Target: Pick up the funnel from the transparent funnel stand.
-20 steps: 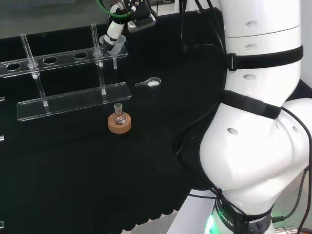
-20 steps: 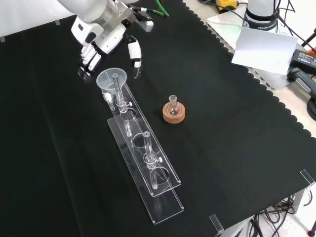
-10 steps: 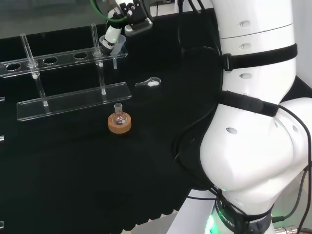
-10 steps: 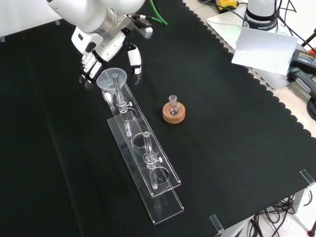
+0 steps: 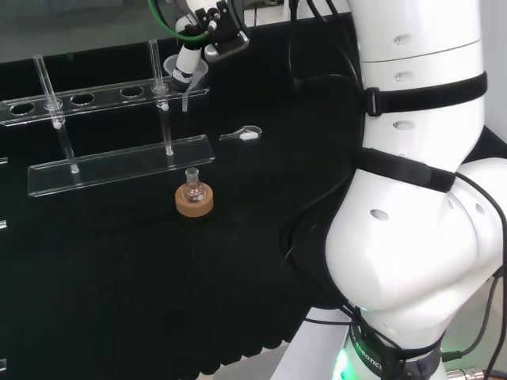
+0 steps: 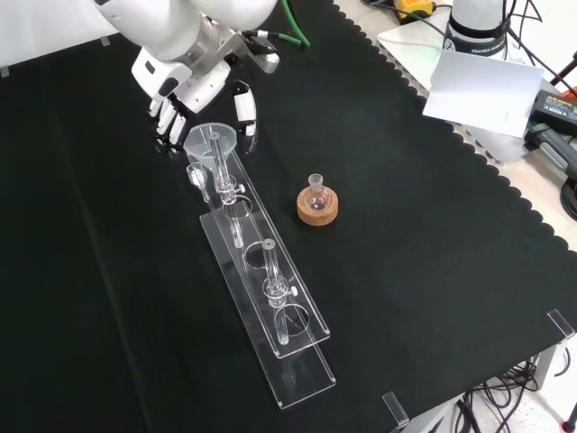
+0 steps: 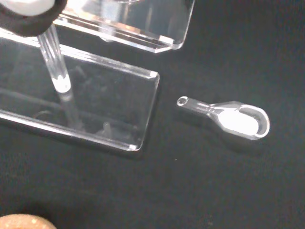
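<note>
From my remote station I see the black cloth (image 6: 433, 271) covering most of the bench. In the head view the arm's white links (image 5: 412, 198) rise large on the right.

Next in size is the transparent funnel stand (image 6: 261, 307), a long clear rack of two tiers joined by upright rods. In the front view it runs diagonally from the upper left towards the lower middle; in the head view it lies across the left half, its upper tier pierced with round holes.

The hand (image 6: 185, 86) comes in from the top left of the front view and sits at the far end of the stand. Its fingers (image 6: 167, 122) curl down on the left of the funnel's rim, and the thumb (image 6: 244, 108) reaches down on the right, so the rim lies between them. I cannot tell for sure whether they touch it.

The funnel (image 6: 210, 140) stands at that far end of the stand, wide mouth up. In the head view the funnel (image 5: 190, 75) shows just under the hand (image 5: 207, 24), at the right end of the upper tier.

A cork ring (image 6: 318, 207) rests on the cloth to the right of the stand in the front view, carrying a small round flask (image 6: 315, 189).

Smallest is a clear glass scoop (image 7: 233, 118), lying flat on the cloth beside the corner of the stand's lower tier.
</note>
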`<state>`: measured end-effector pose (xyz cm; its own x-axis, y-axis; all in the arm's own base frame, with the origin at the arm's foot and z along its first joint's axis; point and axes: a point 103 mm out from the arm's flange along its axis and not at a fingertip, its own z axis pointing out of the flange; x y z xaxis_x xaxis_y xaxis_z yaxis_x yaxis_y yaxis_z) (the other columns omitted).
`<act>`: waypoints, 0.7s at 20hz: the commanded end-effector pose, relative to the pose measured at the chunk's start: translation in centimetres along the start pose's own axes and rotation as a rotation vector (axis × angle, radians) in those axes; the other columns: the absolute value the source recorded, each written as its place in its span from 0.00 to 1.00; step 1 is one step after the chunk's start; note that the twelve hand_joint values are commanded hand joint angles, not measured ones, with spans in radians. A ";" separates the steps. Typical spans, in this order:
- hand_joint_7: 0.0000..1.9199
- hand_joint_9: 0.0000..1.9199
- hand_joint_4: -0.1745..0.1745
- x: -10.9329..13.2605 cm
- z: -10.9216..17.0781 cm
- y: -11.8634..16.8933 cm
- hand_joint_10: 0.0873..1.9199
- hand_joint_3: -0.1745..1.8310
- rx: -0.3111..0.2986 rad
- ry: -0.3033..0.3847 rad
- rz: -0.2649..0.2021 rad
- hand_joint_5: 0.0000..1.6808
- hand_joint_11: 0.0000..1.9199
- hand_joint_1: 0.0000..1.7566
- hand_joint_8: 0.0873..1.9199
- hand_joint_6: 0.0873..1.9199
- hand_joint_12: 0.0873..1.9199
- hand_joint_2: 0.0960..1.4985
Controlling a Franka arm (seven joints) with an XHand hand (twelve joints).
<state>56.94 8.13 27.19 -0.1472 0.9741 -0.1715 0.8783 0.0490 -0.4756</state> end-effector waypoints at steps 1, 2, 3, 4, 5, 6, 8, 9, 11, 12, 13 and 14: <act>0.23 0.37 0.68 0.0 -3.0 -1.9 0.24 0.29 -0.167 -0.104 0.071 0.55 0.26 0.48 0.30 0.34 0.64 0.48; 0.23 0.38 0.69 0.1 -3.5 -2.2 0.24 0.30 -0.166 -0.104 0.071 0.57 0.27 0.49 0.30 0.34 0.63 0.48; 0.24 0.38 0.69 0.1 -4.1 -2.6 0.24 0.30 -0.162 -0.102 0.074 0.57 0.28 0.49 0.31 0.34 0.62 0.48; 0.24 0.39 0.69 0.1 -4.7 -3.0 0.23 0.30 -0.156 -0.101 0.079 0.58 0.29 0.49 0.31 0.34 0.62 0.48; 0.24 0.39 0.69 0.2 -5.2 -3.4 0.23 0.31 -0.151 -0.100 0.082 0.58 0.29 0.50 0.31 0.34 0.61 0.48; 0.24 0.39 0.69 0.2 -5.7 -3.8 0.23 0.31 -0.144 -0.100 0.087 0.58 0.30 0.50 0.31 0.34 0.61 0.49; 0.25 0.39 0.68 0.3 -6.6 -4.8 0.23 0.31 -0.115 -0.098 0.098 0.58 0.30 0.50 0.31 0.34 0.61 0.49; 0.25 0.39 0.68 0.3 -7.0 -5.3 0.23 0.31 -0.109 -0.101 0.104 0.58 0.30 0.50 0.31 0.34 0.61 0.49; 0.25 0.39 0.67 0.4 -7.6 -6.6 0.23 0.31 -0.110 -0.113 0.145 0.58 0.30 0.50 0.31 0.34 0.61 0.49; 0.24 0.40 0.66 0.3 -7.7 -7.2 0.23 0.31 -0.110 -0.112 0.151 0.57 0.31 0.50 0.31 0.35 0.61 0.49; 0.24 0.40 0.65 0.3 -7.8 -7.8 0.22 0.31 -0.110 -0.108 0.154 0.57 0.31 0.50 0.31 0.35 0.60 0.49; 0.24 0.40 0.64 0.4 -7.8 -8.4 0.22 0.31 -0.108 -0.102 0.157 0.57 0.31 0.50 0.31 0.35 0.60 0.49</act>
<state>55.61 9.24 34.30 -0.0966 0.9521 -0.2900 0.9349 -0.0131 -0.3546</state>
